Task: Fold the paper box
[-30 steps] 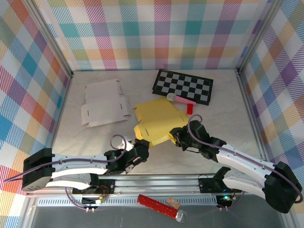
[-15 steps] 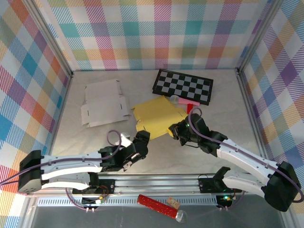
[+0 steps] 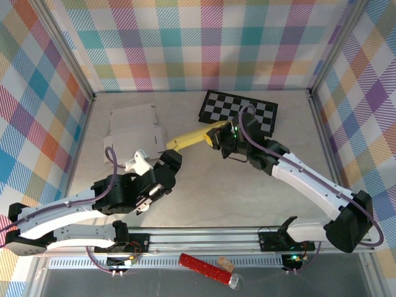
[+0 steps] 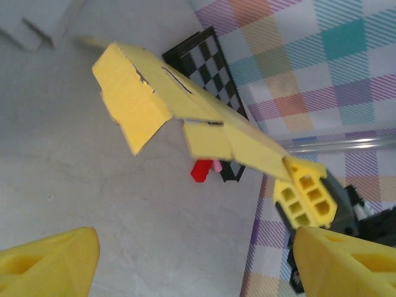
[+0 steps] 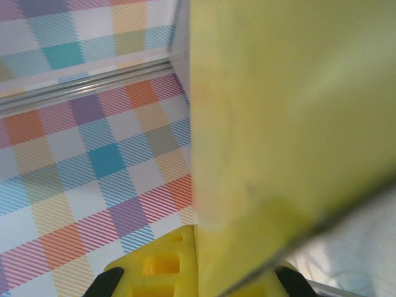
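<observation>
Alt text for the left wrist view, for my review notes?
A yellow paper box hangs tilted above the table, pinched at one end by the right fingers. The left fingers stand open, empty, in the foreground; a checkerboard and red block lie behind.

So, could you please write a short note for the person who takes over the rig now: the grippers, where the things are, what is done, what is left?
Left gripper: open, empty, just short of the box's free end.
Right gripper: shut on one edge of the yellow paper box, holding it raised and tilted above the table, in front of the checkered board.
Done: box picked up; one flap hangs bent.
Left: the folding itself. The box looks mostly flat, with no walls standing.
</observation>
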